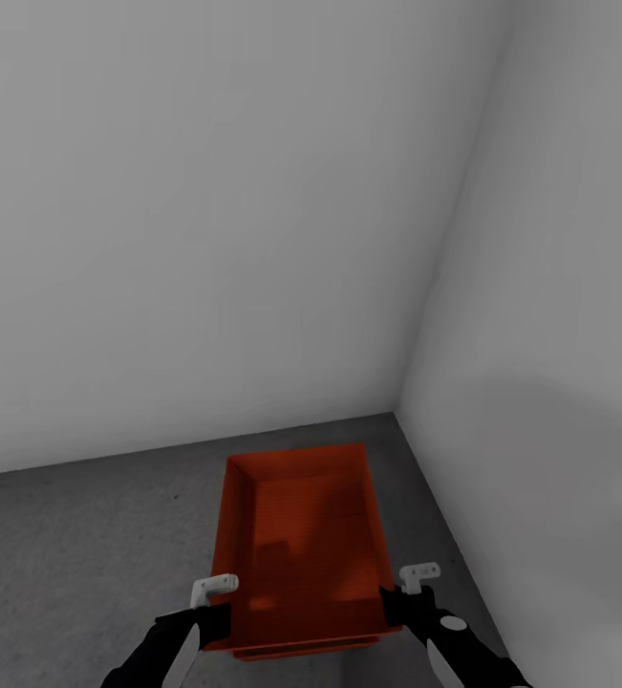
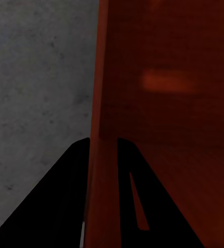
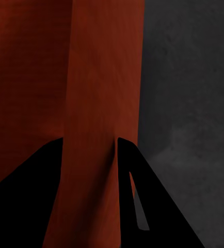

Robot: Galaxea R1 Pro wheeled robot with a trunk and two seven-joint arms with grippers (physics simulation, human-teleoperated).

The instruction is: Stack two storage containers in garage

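Note:
One orange-red storage container (image 1: 301, 545) is held level just above the dark grey floor (image 1: 81, 554), its open top toward the head camera. My left gripper (image 1: 217, 619) is shut on its left wall near the front end, and my right gripper (image 1: 398, 608) is shut on its right wall. In the left wrist view the black fingers (image 2: 65, 196) of the left gripper (image 2: 102, 139) straddle the container (image 2: 169, 77) wall. In the right wrist view the right gripper (image 3: 89, 139) clamps the container (image 3: 107, 77) wall the same way. The bin is empty.
This is the garage corner: a plain white back wall (image 1: 205, 239) meets a white side wall (image 1: 559, 382) just beyond and to the right of the container. Speckled grey floor (image 2: 34, 93) stretches to the left; darker floor (image 3: 194, 103) lies on the right side.

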